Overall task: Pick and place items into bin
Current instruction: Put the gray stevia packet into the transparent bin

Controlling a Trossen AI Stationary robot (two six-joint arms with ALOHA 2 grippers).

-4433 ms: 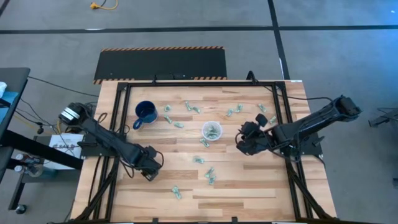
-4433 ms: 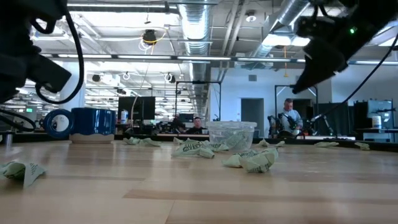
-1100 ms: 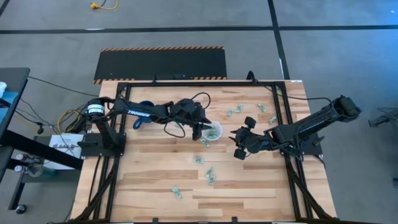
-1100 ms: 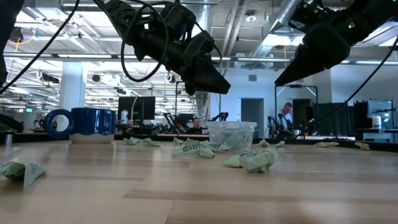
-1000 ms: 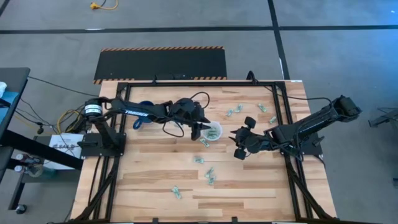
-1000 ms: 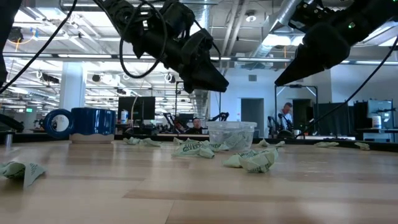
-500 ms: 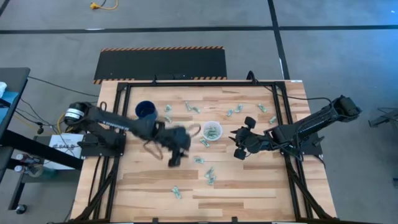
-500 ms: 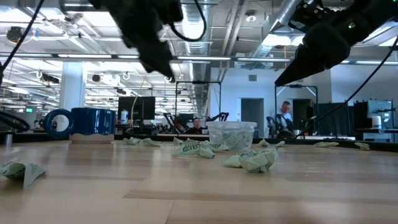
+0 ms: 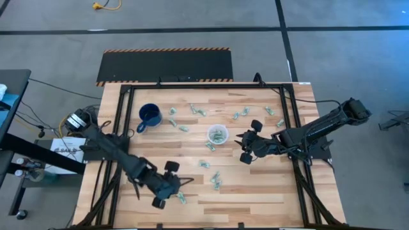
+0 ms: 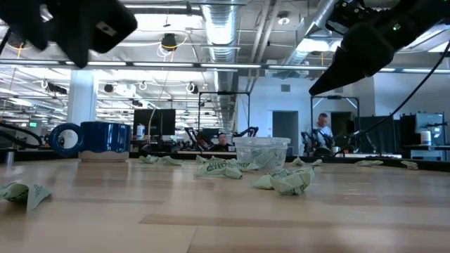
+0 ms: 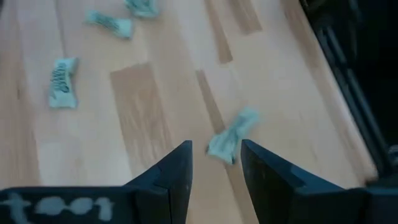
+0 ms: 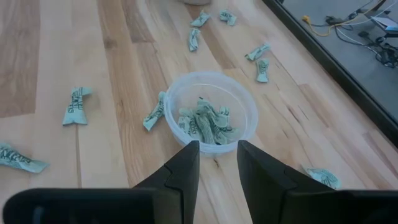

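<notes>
The clear plastic cup (image 9: pixel 218 135) (image 12: pixel 211 118) (image 10: pixel 261 151) stands on its base mid-table with several green-and-white wrapped pieces inside. More wrapped pieces lie flat on the wood around it (image 9: pixel 216 180) (image 9: pixel 195 110) (image 10: pixel 285 181). My left gripper (image 9: pixel 172 189) (image 11: pixel 216 163) hovers open over the table's near part. One wrapped piece (image 9: pixel 181 198) (image 11: pixel 231 137) lies just ahead of its fingertips, untouched. My right gripper (image 9: pixel 245 149) (image 12: pixel 214 163) waits open in the air right of the cup, pointing at it.
A dark blue handled mug (image 9: pixel 150 115) (image 10: pixel 98 140) stands at the far left of the table. A black frame rail (image 9: pixel 291 137) runs along the table's sides. Bare wood lies between the cup and the near edge, apart from scattered pieces (image 9: pixel 204 164).
My left gripper has left its place above the cup and swung fast toward the table's near left, coming down over a wrapped piece near the near edge. The cup and the scattered pieces have stayed where they were.
</notes>
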